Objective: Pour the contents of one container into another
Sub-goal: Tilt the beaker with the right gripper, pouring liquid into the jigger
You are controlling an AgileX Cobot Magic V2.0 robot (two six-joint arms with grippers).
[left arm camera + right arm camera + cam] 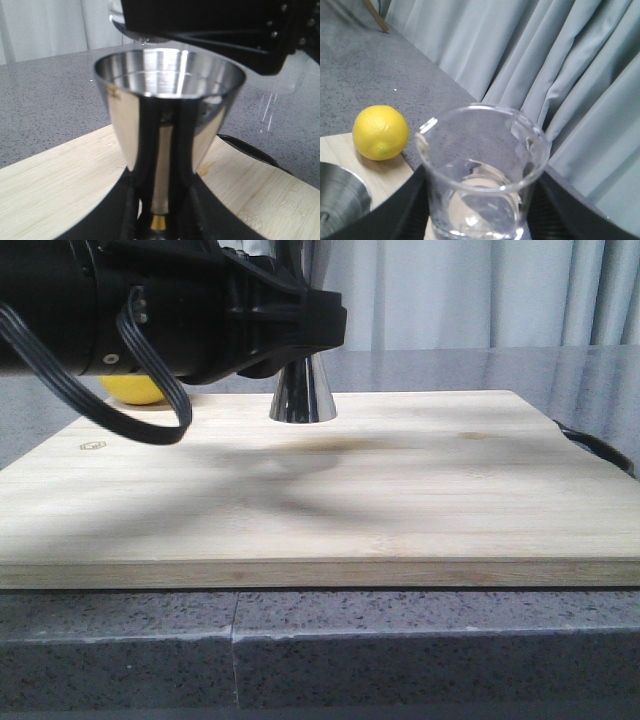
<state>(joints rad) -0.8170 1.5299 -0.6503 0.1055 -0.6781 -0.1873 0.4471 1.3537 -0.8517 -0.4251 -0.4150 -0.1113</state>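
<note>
Beaker above steel jigger

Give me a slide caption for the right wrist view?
Clear glass beaker gripped beside a yellow lemon on a wooden board.

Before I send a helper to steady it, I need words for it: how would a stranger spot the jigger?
Find the pale wooden board on the grey stone counter. Near its far edge, right of the lemon, the left gripper holds up the jigger. It is the only shiny steel piece: two mirror-bright cones joined at a narrow gold band, unlike the clear glass beaker.
</note>
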